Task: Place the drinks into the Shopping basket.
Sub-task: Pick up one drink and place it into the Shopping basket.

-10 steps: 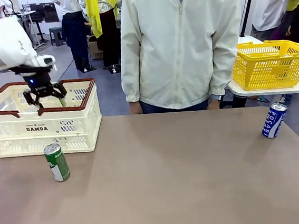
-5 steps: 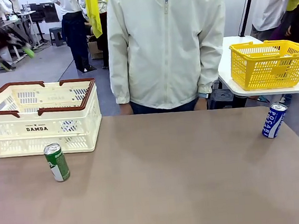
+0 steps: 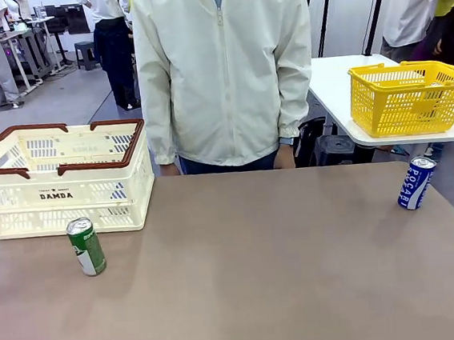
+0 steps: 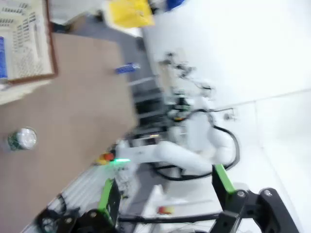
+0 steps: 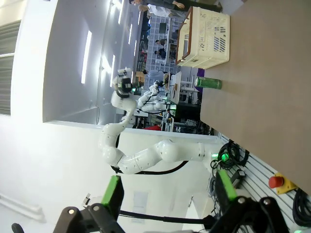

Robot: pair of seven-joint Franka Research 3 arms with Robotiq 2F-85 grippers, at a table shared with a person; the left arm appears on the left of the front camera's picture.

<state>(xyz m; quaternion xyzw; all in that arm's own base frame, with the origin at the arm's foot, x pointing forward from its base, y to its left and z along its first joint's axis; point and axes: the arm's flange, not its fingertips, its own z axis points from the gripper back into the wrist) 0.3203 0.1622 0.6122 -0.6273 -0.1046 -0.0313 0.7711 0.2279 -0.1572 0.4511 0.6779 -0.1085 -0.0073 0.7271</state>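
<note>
Lifted away from over the Shopping basket [image 3: 59, 182] since a second ago, the left end effector [image 4: 163, 182] now hangs well above the worktop [image 3: 262, 279], fingers spread wide with nothing between them. That basket sits at the far left. One green can [image 3: 85, 246] stands upright just in front of it, not touching its wall. A blue can [image 3: 416, 182] stands well apart, near the right edge. A strip of blue [image 4: 2, 51] shows inside the basket, too cut off to identify. The right end effector [image 5: 168, 189] is likewise wide open and empty. A person [image 3: 225, 66] in a pale jacket at the far side has shifted leftward.
</note>
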